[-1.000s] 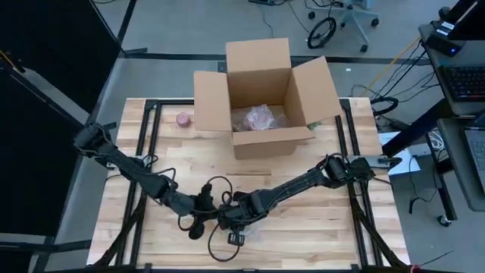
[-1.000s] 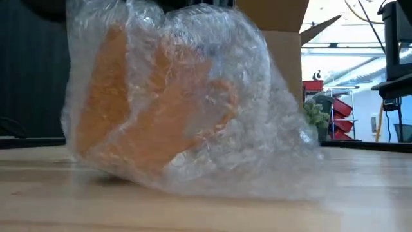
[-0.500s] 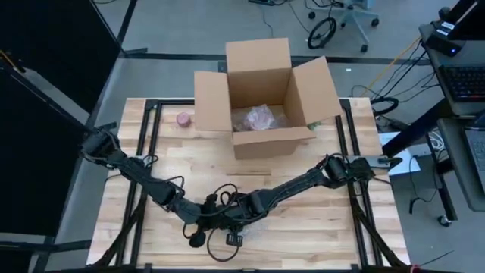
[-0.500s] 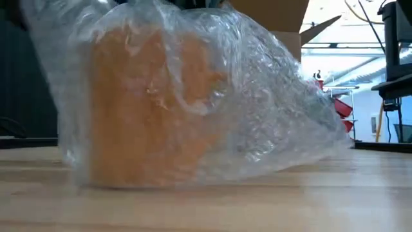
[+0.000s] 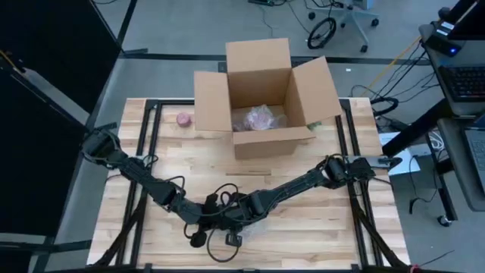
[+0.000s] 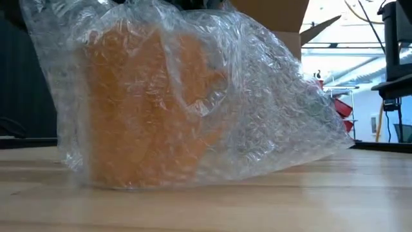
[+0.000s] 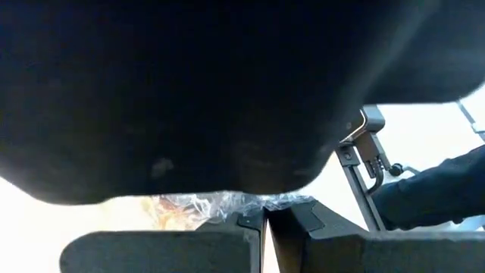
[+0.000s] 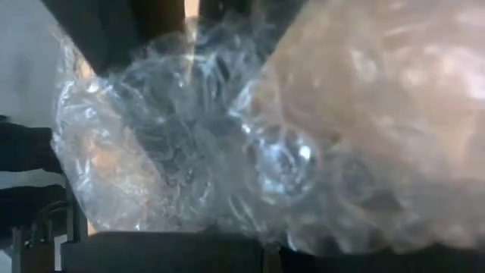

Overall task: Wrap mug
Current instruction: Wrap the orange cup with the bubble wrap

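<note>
Now my left fingers (image 5: pixel 203 225) and right fingers (image 5: pixel 236 220) crowd the mug (image 6: pixel 145 109); grip unclear, so I'd tuck the bubble wrap (image 6: pixel 277 122) snugly.

Hidden from me: mug (image 6: pixel 145 109) outline, blurred under bubble wrap (image 6: pixel 270 109); both grippers' fingers when seen from above, buried where the arms meet.

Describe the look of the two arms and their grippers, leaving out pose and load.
Both the left arm and the right arm are dark, slim, jointed links with bulkier housings at the joints. Black cables loop loosely near the wrists. The left gripper shows flat dark fingers. No markings are legible.
</note>
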`<action>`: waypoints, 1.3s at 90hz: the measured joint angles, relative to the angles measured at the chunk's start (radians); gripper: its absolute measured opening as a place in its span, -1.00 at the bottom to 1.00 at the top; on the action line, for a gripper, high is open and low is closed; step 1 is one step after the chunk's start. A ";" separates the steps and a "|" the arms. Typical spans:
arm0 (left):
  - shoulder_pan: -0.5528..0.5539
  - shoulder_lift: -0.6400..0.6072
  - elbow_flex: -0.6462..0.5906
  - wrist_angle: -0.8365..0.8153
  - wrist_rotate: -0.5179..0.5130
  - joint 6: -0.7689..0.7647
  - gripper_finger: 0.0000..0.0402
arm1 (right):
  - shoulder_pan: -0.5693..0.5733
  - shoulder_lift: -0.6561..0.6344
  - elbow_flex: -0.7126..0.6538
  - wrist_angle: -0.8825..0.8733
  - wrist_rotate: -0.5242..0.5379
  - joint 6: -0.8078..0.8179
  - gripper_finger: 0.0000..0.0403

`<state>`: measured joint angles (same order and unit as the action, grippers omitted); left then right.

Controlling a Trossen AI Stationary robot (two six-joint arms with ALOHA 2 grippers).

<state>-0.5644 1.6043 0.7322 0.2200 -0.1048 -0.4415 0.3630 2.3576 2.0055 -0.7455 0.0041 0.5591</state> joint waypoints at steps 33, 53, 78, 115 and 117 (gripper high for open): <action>-0.007 0.003 -0.003 0.018 -0.014 0.002 -1.00 | 0.005 -0.128 -0.006 -0.076 -0.003 0.066 -1.00; -0.007 0.003 -0.003 0.018 -0.011 0.002 -1.00 | 0.005 -0.191 -0.004 -0.103 -0.006 0.091 -1.00; -0.006 0.003 -0.003 0.019 -0.007 0.003 -1.00 | 0.005 -0.249 -0.001 -0.037 0.031 0.085 -1.00; -0.005 0.003 -0.004 0.022 -0.002 -0.003 -1.00 | 0.028 -0.130 0.000 -0.072 0.109 0.123 -1.00; -0.005 0.003 -0.004 0.021 -0.002 -0.006 -1.00 | 0.033 -0.130 0.000 -0.085 0.110 0.119 -1.00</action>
<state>-0.5697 1.6071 0.7284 0.2415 -0.1070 -0.4473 0.3960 2.2276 2.0056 -0.8309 0.1137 0.6785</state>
